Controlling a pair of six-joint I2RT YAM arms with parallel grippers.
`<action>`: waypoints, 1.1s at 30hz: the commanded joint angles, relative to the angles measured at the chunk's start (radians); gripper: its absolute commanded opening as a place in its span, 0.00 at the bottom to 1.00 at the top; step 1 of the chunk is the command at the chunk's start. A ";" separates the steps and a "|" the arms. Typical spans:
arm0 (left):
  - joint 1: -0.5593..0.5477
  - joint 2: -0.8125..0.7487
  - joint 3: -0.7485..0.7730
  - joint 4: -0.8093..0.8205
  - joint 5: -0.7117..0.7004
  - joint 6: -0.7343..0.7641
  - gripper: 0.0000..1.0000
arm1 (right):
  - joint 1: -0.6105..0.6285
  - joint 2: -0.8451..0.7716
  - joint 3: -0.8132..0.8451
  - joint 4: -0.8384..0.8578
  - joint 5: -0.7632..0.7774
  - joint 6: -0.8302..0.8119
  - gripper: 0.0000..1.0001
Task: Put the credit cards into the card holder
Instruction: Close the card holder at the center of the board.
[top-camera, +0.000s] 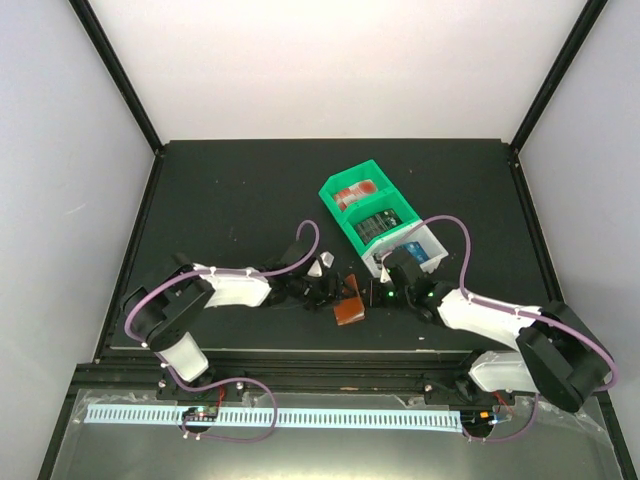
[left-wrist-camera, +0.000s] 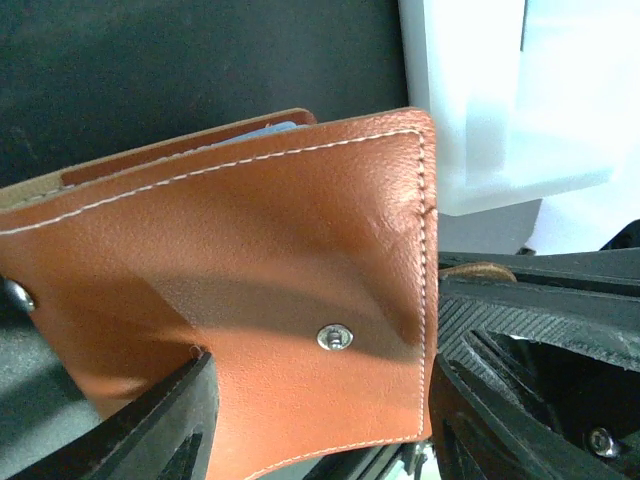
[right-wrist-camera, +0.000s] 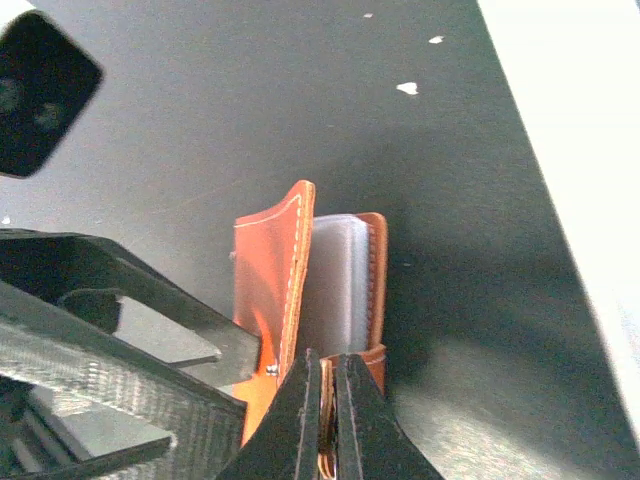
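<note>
Bare dark surface (top-camera: 230, 200) runs wide to the left and far side, out to its black border. The left gripper (top-camera: 328, 292) has its two fingers (left-wrist-camera: 150, 430) on either side of the one brown card holder (top-camera: 350, 312), which stands part open near the front edge; whether they press it I cannot tell. The right gripper (right-wrist-camera: 327, 372) is clenched on the holder's leather edge. Close behind, to the right, two bins crowd the space. The green bin (top-camera: 340, 218) has two compartments, with red credit cards (top-camera: 355, 192) in the far one and dark cards (top-camera: 380, 222) in the nearer. The white bin (top-camera: 436, 243) holds blue cards (top-camera: 415, 252). Their numbers are unclear.
</note>
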 joint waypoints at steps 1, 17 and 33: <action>-0.013 0.035 0.049 -0.173 -0.121 0.058 0.60 | -0.003 -0.039 0.004 -0.063 0.155 0.027 0.01; -0.062 0.126 0.173 -0.454 -0.295 0.181 0.59 | 0.000 0.000 0.048 -0.050 0.011 -0.153 0.01; -0.054 -0.018 0.110 -0.328 -0.247 0.207 0.54 | 0.008 0.162 0.062 0.001 -0.060 -0.155 0.01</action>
